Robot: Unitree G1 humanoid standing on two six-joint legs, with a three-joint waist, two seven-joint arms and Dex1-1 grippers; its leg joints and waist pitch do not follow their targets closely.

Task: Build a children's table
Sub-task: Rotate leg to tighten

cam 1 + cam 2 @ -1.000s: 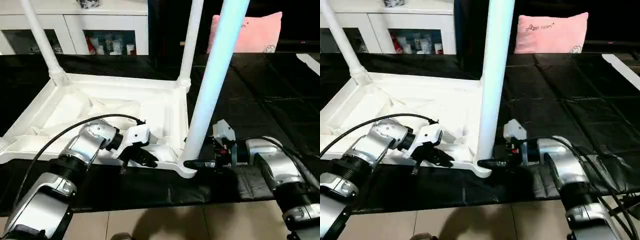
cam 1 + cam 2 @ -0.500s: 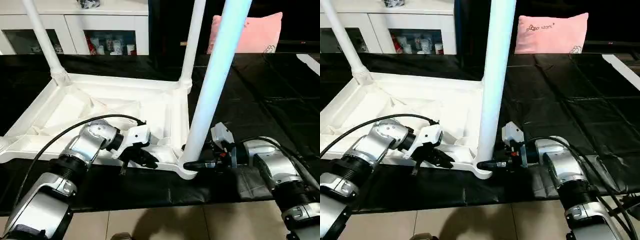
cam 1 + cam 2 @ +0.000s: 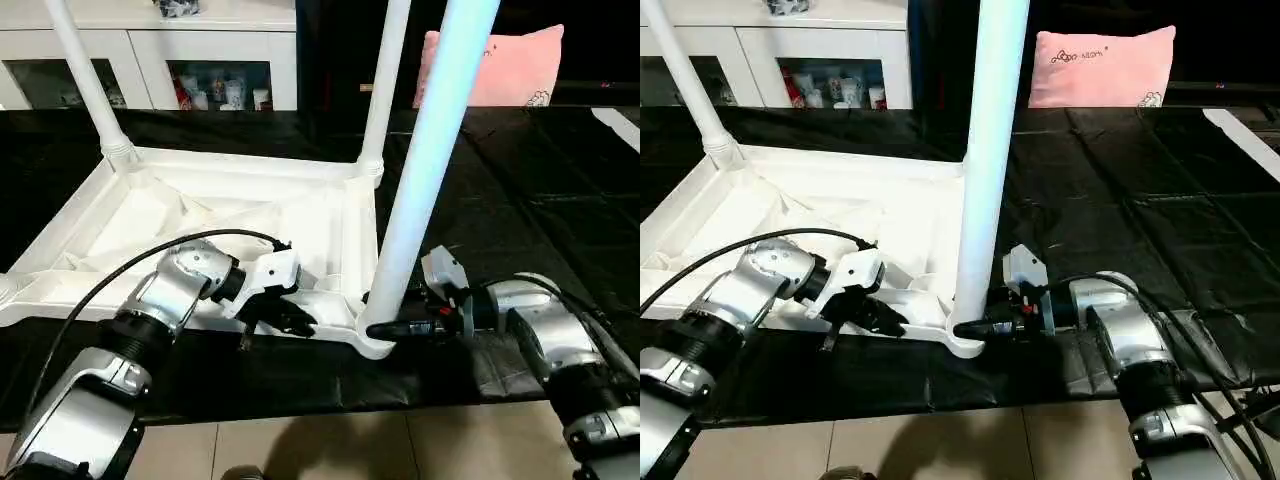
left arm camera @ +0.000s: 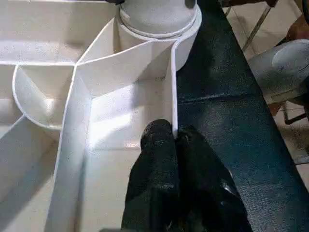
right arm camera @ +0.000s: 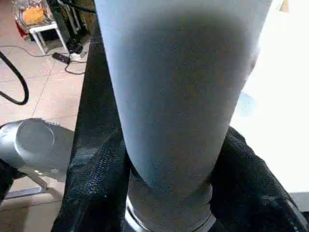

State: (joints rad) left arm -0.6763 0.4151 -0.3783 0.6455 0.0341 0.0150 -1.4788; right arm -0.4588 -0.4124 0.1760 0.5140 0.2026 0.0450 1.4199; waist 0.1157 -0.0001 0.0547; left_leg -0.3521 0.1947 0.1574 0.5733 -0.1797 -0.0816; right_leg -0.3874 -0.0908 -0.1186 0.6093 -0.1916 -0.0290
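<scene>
1. The children's table [image 3: 230, 215] lies upside down on a black sheet [image 3: 520, 190], with its legs sticking up.
2. On the left, the left gripper [image 3: 297, 318] is squeezed shut on the thin near rim [image 4: 173, 96] of the children's table, close to the near corner.
3. In the middle, the near leg [image 3: 425, 160] stands in the round corner socket [image 3: 372, 343].
4. On the right, the right gripper [image 3: 385, 328] reaches in from the side, and its two black fingers [image 5: 96, 193] hug the bottom of the near leg, one on each side, just above the corner socket.
</scene>
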